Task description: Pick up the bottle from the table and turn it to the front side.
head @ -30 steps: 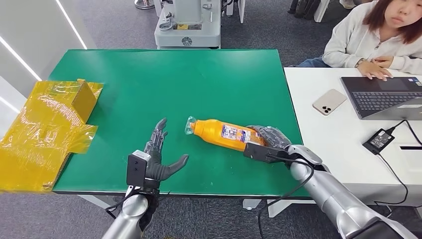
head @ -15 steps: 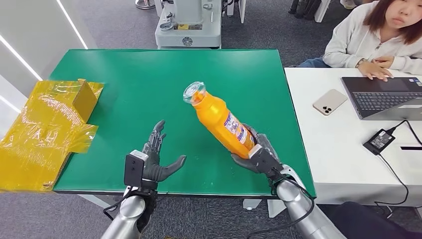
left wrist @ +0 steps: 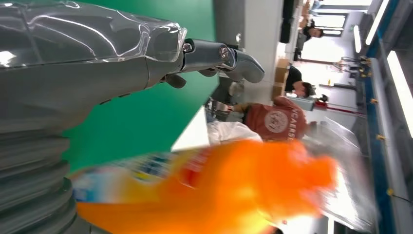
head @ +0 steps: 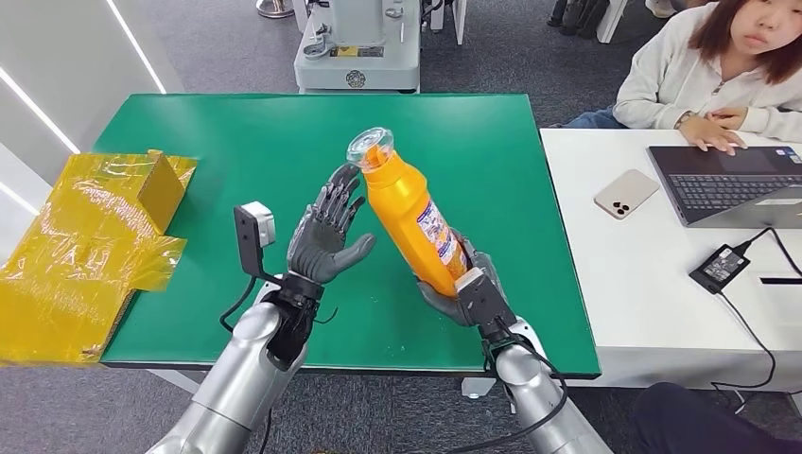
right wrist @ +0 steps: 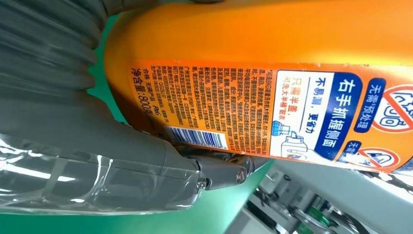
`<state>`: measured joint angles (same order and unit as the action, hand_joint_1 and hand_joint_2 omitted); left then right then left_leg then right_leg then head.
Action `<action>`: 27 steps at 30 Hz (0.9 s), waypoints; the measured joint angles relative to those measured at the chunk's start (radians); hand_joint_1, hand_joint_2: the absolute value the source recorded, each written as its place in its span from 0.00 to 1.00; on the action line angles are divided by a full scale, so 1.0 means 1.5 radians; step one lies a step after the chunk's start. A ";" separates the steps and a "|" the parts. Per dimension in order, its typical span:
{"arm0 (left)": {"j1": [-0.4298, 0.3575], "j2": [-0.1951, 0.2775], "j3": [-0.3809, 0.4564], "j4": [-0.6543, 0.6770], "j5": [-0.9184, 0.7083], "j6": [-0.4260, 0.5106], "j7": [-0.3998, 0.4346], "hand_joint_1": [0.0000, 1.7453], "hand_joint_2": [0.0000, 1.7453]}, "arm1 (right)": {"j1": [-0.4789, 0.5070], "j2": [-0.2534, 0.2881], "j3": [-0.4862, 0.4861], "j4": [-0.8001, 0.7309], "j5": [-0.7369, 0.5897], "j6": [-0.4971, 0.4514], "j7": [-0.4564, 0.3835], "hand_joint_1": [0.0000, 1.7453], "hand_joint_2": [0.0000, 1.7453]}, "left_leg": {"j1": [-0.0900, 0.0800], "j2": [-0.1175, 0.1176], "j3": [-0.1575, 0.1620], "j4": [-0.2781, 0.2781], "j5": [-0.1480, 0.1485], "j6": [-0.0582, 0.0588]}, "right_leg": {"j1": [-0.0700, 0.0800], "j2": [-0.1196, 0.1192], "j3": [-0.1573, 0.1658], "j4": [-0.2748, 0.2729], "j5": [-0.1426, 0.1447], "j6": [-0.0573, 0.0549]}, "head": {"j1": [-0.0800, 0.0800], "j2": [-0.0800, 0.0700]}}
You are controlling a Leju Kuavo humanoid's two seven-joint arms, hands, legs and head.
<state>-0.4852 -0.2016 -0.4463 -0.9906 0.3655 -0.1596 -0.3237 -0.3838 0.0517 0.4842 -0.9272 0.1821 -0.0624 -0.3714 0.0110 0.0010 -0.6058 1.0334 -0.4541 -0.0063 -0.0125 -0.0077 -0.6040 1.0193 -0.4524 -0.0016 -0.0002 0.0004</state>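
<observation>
Head view: my right hand grips the orange bottle around its lower end and holds it above the green table, neck tilted up and away toward the left. Clear wrap covers the cap. A printed label faces right and toward me. My left hand is raised just left of the bottle, fingers spread, palm turned to it, holding nothing. I cannot tell whether it touches the bottle. A yellow wrapped box lies at the table's left edge. On the white desk to the right lie a phone, a laptop and a power adapter; a person sits behind it, one hand on the laptop.

Left wrist view: my thumb and fingers extend apart over the green surface. The bottle appears blurred, close beside the palm.

Right wrist view: my fingers wrap the bottle at the barcode end. The label's fine print and a blue panel are legible.
</observation>
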 joint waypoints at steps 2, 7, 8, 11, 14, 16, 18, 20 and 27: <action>-0.024 -0.011 0.000 0.008 0.001 0.003 0.008 0.00 1.00 | -0.001 0.013 0.000 0.013 0.013 -0.007 0.009 1.00 1.00 | 0.000 0.000 0.000 0.000 0.000 0.000 | 0.000 0.000 0.000 0.000 0.000 0.000 | 0.000 0.000; -0.054 -0.031 -0.002 0.033 0.010 0.007 0.020 0.00 1.00 | -0.004 0.035 0.000 0.038 0.044 -0.011 0.031 1.00 1.00 | 0.000 0.000 0.000 0.000 0.000 0.000 | 0.000 0.000 0.000 0.000 0.000 0.000 | 0.000 0.000; -0.057 -0.035 -0.003 0.039 0.012 0.007 0.021 0.00 1.00 | -0.007 0.039 0.000 0.045 0.052 -0.010 0.034 1.00 1.00 | 0.000 0.000 0.000 0.000 0.000 0.000 | 0.000 0.000 0.000 0.000 0.000 0.000 | 0.000 0.000; -0.064 -0.043 -0.009 0.058 -0.002 0.019 0.021 0.00 1.00 | -0.020 0.046 0.000 0.072 0.079 -0.012 0.042 1.00 1.00 | 0.000 0.000 0.000 0.000 0.000 0.000 | 0.000 0.000 0.000 0.000 0.000 0.000 | 0.000 0.000; -0.070 -0.048 -0.020 0.080 -0.028 0.033 0.020 0.00 1.00 | -0.034 0.051 -0.001 0.101 0.101 -0.018 0.045 1.00 1.00 | 0.000 0.000 0.000 0.000 0.000 0.000 | 0.000 0.000 0.000 0.000 0.000 0.000 | 0.000 0.000; -0.072 -0.049 -0.029 0.098 -0.047 0.036 0.017 0.00 1.00 | -0.040 0.053 -0.003 0.117 0.113 -0.023 0.046 1.00 1.00 | 0.000 0.000 0.000 0.000 0.000 0.000 | 0.000 0.000 0.000 0.000 0.000 0.000 | 0.000 0.000; -0.074 -0.049 -0.037 0.117 -0.060 0.035 0.014 0.00 1.00 | -0.043 0.054 -0.008 0.130 0.120 -0.024 0.047 1.00 1.00 | 0.000 0.000 0.000 0.000 0.000 0.000 | 0.000 0.000 0.000 0.000 0.000 0.000 | 0.000 0.000; -0.075 -0.049 -0.043 0.133 -0.072 0.033 0.012 0.25 1.00 | -0.043 0.054 -0.013 0.139 0.124 -0.024 0.050 1.00 1.00 | 0.000 0.000 0.000 0.000 0.000 0.000 | 0.000 0.000 0.000 0.000 0.000 0.000 | 0.000 0.000; -0.079 -0.046 -0.068 0.167 -0.121 0.037 0.000 1.00 1.00 | -0.038 0.053 -0.029 0.153 0.142 -0.027 0.054 1.00 1.00 | 0.000 0.000 0.000 0.000 0.000 0.000 | 0.000 0.000 0.000 0.000 0.000 0.000 | 0.000 0.000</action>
<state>-0.6035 -0.2708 -0.5486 -0.7394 0.1833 -0.1043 -0.3240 -0.4404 0.1317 0.4403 -0.6982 0.3944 -0.1025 -0.2899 0.0109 0.0013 -0.6061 1.0333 -0.4546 -0.0063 -0.0125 -0.0070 -0.6046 1.0191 -0.4528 -0.0015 -0.0004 0.0004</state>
